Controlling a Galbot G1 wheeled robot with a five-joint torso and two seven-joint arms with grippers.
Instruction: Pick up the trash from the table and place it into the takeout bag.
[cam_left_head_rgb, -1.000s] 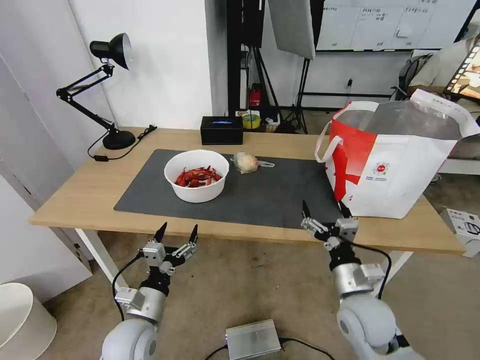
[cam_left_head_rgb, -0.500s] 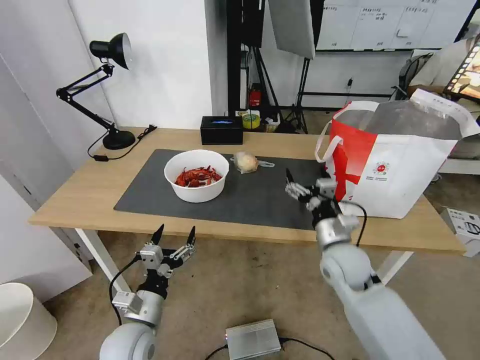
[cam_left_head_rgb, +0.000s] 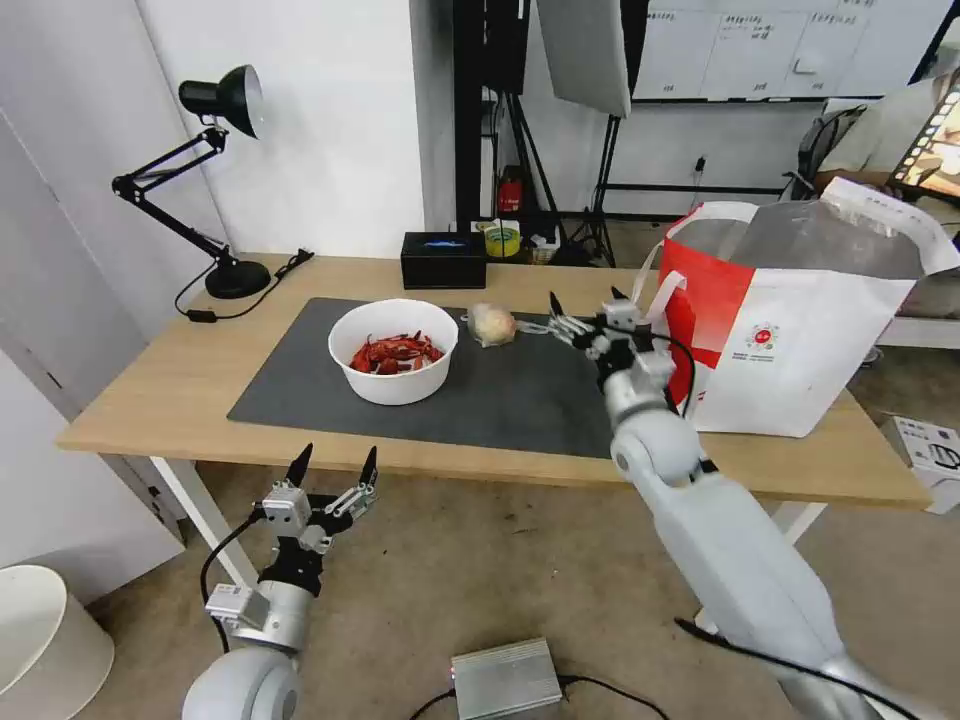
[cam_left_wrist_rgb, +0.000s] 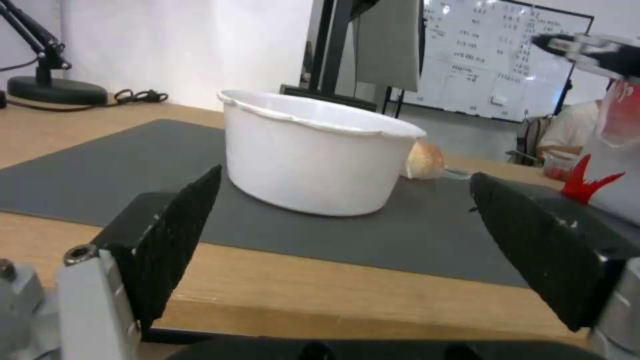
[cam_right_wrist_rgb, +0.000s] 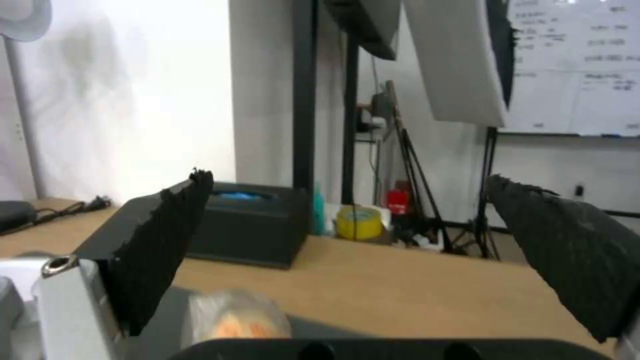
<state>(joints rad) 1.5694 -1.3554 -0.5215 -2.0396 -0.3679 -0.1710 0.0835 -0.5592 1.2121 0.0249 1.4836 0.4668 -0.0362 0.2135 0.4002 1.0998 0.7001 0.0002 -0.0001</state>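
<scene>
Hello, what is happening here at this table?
A two-armed robot is clearing trash into the takeout bag. Its right gripper, open and empty, reaches over the grey mat toward the small plastic wad. The left gripper, also open, waits in front of the table edge. The bowl of crayfish shells sits untouched on the mat.

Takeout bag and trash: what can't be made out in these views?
- Takeout bag: in the head view its inside floor is hidden by its own walls and foil lining, so any contents are unknown.
- White bowl: in the left wrist view its wall hides the shells.
- Plastic wad: in the right wrist view it is blurred and cut off by the right pincer base.
- Left pincer is held in front of the table, open.
</scene>
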